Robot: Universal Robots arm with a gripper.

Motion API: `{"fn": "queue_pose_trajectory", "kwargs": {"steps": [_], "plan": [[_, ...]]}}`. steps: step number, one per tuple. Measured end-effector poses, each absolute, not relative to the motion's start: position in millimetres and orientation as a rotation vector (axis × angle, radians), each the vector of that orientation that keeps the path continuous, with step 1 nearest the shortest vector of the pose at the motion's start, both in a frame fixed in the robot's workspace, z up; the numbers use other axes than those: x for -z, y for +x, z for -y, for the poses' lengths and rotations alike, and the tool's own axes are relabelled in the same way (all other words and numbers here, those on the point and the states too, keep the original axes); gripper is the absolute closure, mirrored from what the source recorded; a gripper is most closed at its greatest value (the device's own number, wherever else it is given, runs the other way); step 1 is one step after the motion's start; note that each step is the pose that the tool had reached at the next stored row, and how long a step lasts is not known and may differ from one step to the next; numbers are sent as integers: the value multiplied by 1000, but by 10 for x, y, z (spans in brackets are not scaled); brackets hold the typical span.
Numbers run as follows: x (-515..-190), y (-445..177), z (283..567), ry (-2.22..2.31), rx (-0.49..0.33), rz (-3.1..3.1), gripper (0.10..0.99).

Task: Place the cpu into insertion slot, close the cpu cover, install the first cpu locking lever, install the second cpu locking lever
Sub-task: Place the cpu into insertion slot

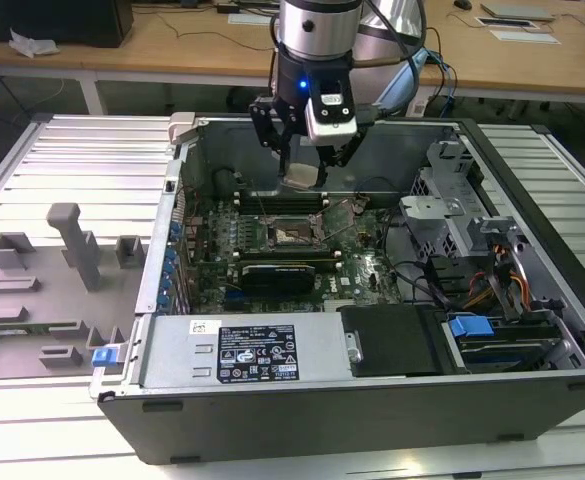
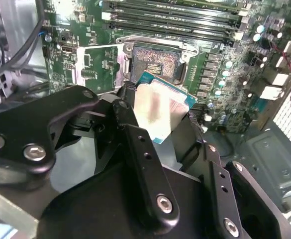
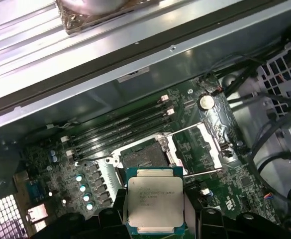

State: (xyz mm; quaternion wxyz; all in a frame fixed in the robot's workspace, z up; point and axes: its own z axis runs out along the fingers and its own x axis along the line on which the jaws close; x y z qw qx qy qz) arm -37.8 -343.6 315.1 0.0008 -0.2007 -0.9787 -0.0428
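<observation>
Exterior view has the gripper point(image 1: 302, 166) clamped on the cpu point(image 1: 303, 178), up above the insertion slot point(image 1: 292, 235). Second wrist view: slot sits bare, cpu cover point(image 2: 96, 64) flipped open beside it. First wrist view: cpu point(image 3: 154, 199) metal face shows, held clear of the slot.

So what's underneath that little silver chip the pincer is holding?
The cpu, gripped by the pincer, hangs above the open insertion slot, with the cpu cover swung aside. In the first wrist view the cpu hides the slot's near edge.
</observation>
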Motion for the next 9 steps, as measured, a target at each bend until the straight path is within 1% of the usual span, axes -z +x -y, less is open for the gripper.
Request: {"fn": "queue_pose_trajectory", "kwargs": {"steps": [9], "plan": [[-3148,-378,3436,-783,127,3044,549]]}}
